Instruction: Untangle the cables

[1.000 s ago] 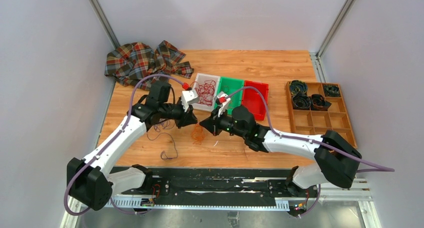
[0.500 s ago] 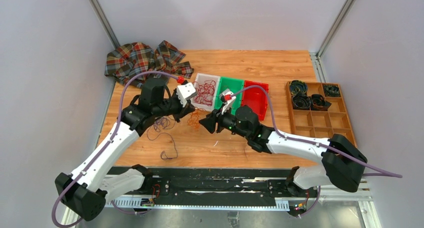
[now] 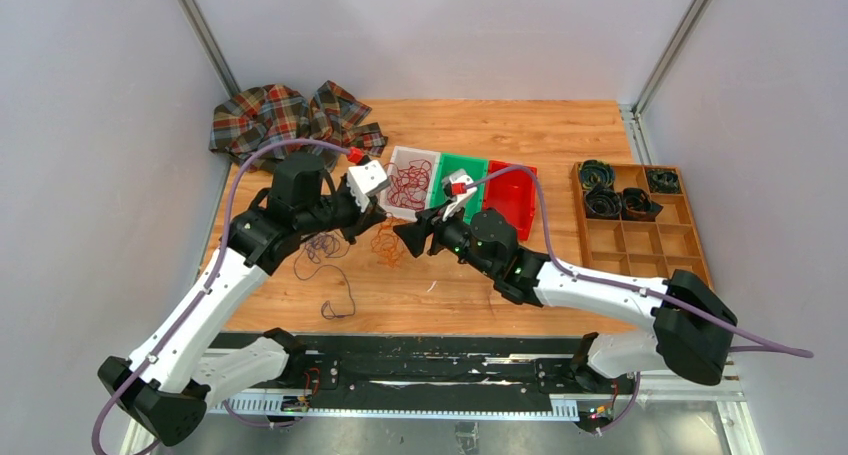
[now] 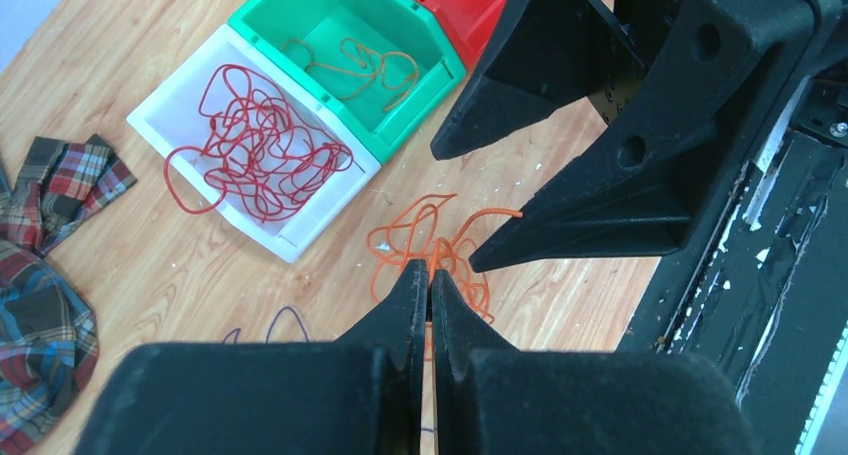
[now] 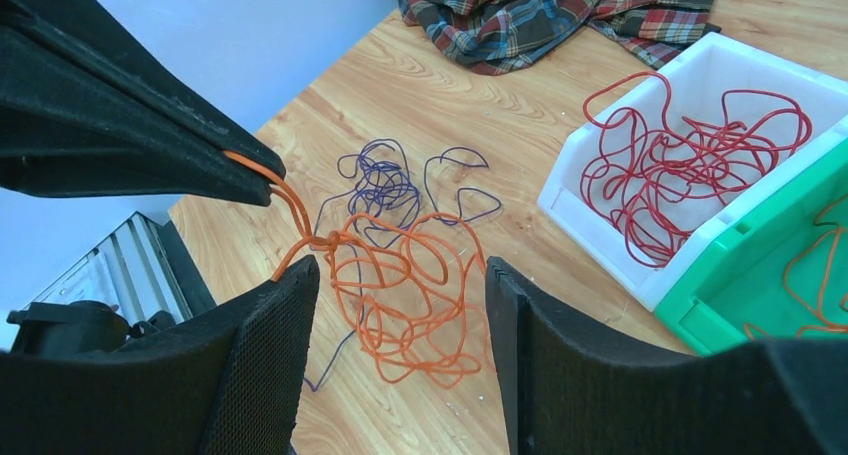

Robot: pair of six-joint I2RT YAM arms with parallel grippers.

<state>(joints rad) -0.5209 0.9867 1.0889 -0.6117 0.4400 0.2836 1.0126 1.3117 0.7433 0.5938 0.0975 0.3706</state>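
Your right gripper (image 5: 395,275) has just let go and now stands wide around the thin orange cable bunch (image 5: 410,335). Your left gripper (image 4: 430,280) has pinched shut on one strand, so the bunch trails from its tips, apart from the thin purple cable (image 5: 385,180) just beyond; I judge the orange one is still tangled. Under both grippers is the light wooden table top (image 5: 450,95), with the white plastic bin (image 5: 600,245) of red cables (image 5: 700,165) ahead, a crumpled plaid cloth (image 5: 560,15) farther off, and plain grey walls (image 3: 430,35) around.
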